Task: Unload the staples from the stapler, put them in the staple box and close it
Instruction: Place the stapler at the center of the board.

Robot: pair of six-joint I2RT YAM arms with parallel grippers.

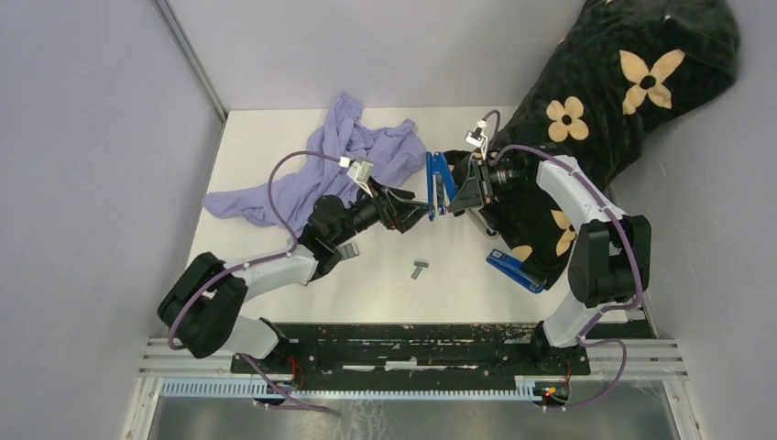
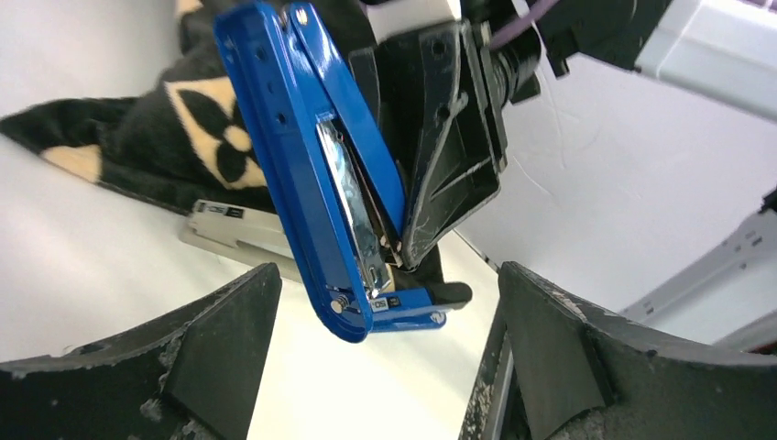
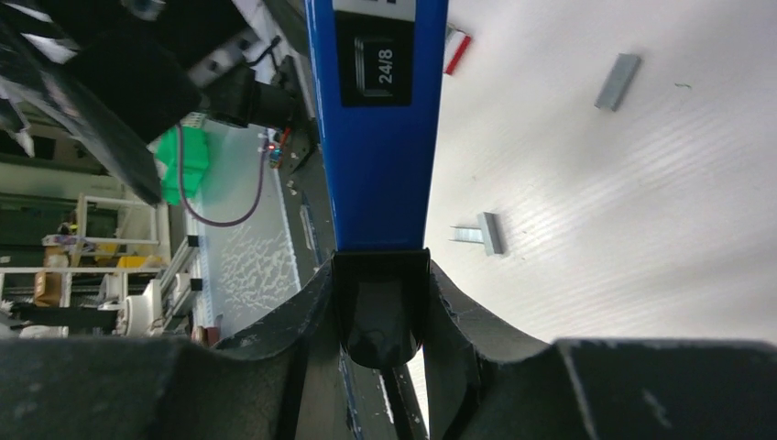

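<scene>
Holding the blue stapler [image 1: 440,183] up off the table, your right gripper [image 3: 380,275] is clamped on one narrow end of it. Its fingers [image 3: 275,367] press in from both sides, and that much is plain in the right wrist view, though the stapler's far end runs out of the top of that picture. Your left gripper [image 1: 421,211] sits just beside the stapler with its jaws spread wide and nothing between them. In the left wrist view its fingers [image 2: 220,348] frame the stapler from below without touching it. You can see the stapler hinged open there, blue top swung away from the silver magazine [image 2: 353,202], but glare on the metal means you cannot tell whether anything sits in that channel. Down on the white table [image 1: 458,293], one strip of staples [image 1: 420,269] lies between your two arms, well apart from the raised stapler. The right wrist view shows a second strip [image 3: 617,81] farther off. A red-and-white object [image 3: 458,50] peeks out from behind the stapler, mostly hidden. A second blue stapler [image 1: 513,269] lies at the edge of the black floral blanket [image 1: 596,101]. A pale grey stapler [image 2: 238,229] lies flat on the table, partly covered by the held one. A purple cloth [image 1: 339,156] is bunched beyond your left arm.
</scene>
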